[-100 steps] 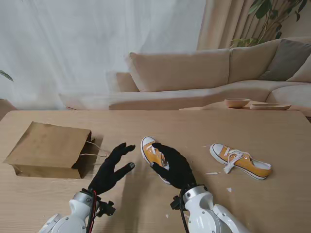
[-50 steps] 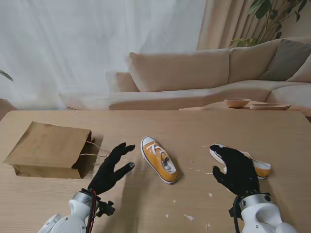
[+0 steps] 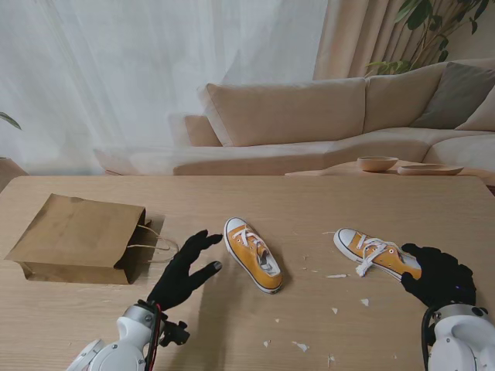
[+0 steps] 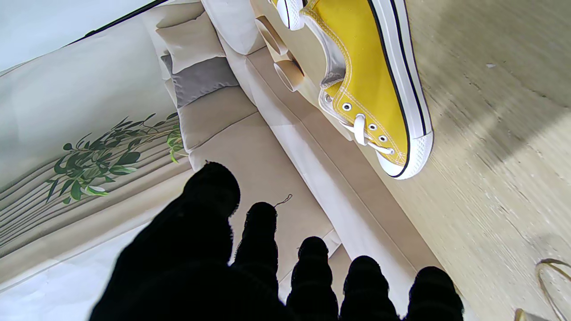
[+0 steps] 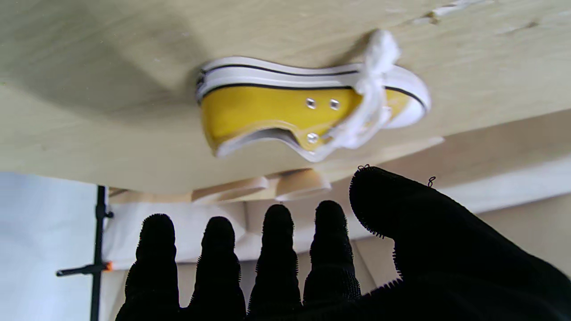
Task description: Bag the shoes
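While neither shoe is yet held, both of my hands are empty with fingers spread. My left robot hand (image 3: pixel 184 270) hovers just beside the first shoe (image 3: pixel 253 253), at its 9 o'clock; my right robot hand (image 3: pixel 437 276) hovers at the heel of the second shoe (image 3: pixel 381 256), at its 4 o'clock, apparently not touching it. Both shoes stand sole-down on the worktop (image 3: pixel 309 201). The paper bag (image 3: pixel 77 238) lies flat on its side at 9 o'clock of the first shoe, well apart from the second, mouth and handles toward the shoes.

Risks, as I judge them:
- The bag's mouth looks collapsed; a shoe pushed in may slide the bag away.
- The second shoe's loose lace (image 3: pixel 365 267) may snag my fingers.
- Pinching a rounded heel may tip or spin that shoe.
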